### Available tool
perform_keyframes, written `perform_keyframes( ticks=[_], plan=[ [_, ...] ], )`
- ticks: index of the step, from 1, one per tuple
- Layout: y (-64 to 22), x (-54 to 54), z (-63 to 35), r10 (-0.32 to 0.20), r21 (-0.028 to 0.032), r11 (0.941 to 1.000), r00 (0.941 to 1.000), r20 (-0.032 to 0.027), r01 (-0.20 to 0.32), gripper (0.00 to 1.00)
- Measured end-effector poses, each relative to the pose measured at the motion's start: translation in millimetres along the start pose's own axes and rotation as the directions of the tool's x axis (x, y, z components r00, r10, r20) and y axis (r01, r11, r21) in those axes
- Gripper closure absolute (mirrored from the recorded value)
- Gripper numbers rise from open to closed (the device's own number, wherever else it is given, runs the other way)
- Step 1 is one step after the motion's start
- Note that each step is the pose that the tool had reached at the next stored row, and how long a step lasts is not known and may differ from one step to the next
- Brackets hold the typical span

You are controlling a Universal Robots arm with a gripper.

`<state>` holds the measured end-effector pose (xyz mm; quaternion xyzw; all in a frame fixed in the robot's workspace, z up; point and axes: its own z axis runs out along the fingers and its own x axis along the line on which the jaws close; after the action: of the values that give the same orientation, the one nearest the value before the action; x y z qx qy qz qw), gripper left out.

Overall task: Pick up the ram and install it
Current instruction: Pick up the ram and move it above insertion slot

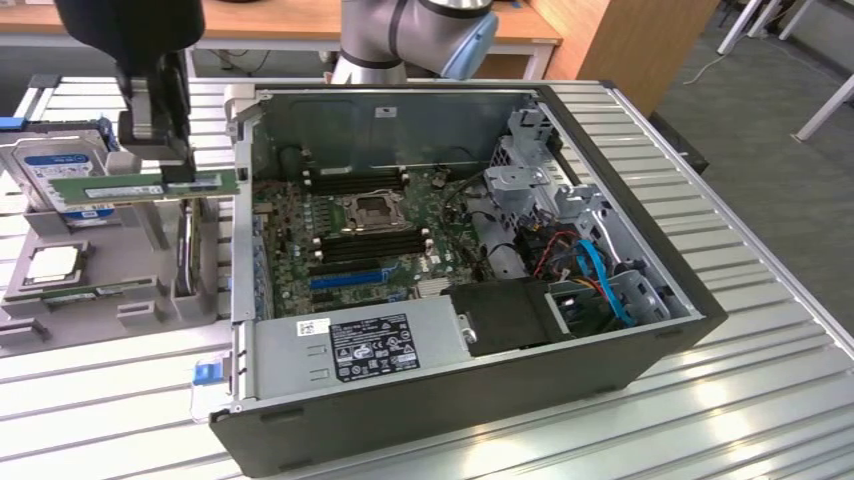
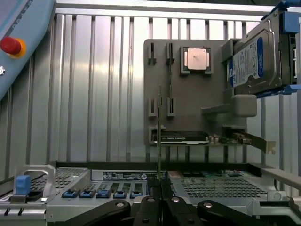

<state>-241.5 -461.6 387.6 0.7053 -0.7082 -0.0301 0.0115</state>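
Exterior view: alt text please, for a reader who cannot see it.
The claw holds the ram roughly level above a grey parts holder at the exterior view's left. Beside it, on the slatted table, lies an open computer case with its motherboard exposed.

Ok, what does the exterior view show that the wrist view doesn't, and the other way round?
The exterior view adds the motherboard and blue cables inside the open case. The wrist view adds a red button. Both share the hand shut on the ram, the hard drive, the processor chip and the grey holder.
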Motion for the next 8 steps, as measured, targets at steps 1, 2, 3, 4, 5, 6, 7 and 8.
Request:
perform_keyframes(
  ticks=[1,2,3,4,5,6,7,8],
  plan=[
    [-2.5,0.0,-0.2,0.000,-0.0002,1.0000,1.0000,0.0000,0.000,0.89],
    [-5.0,0.0,-0.3,0.000,-0.0004,1.0000,1.0000,0.0000,0.000,0.89],
    [-7.5,-0.1,-0.5,0.000,-0.0005,1.0000,1.0000,0.0000,0.000,0.89],
    [-10.1,-0.1,-0.6,0.000,-0.0008,1.0000,1.0000,-0.0001,0.000,0.89],
    [-12.8,-0.1,-0.8,0.000,-0.0010,1.0000,1.0000,-0.0001,0.000,0.89],
    [-15.8,-0.1,-1.0,0.000,-0.0012,1.0000,1.0000,-0.0001,0.000,0.89],
    [-18.5,-0.1,-1.1,0.000,-0.0014,1.0000,1.0000,-0.0001,0.000,0.89],
    [-21.4,-0.1,-1.3,0.000,-0.0016,1.0000,1.0000,-0.0001,0.000,0.89]
  ],
)
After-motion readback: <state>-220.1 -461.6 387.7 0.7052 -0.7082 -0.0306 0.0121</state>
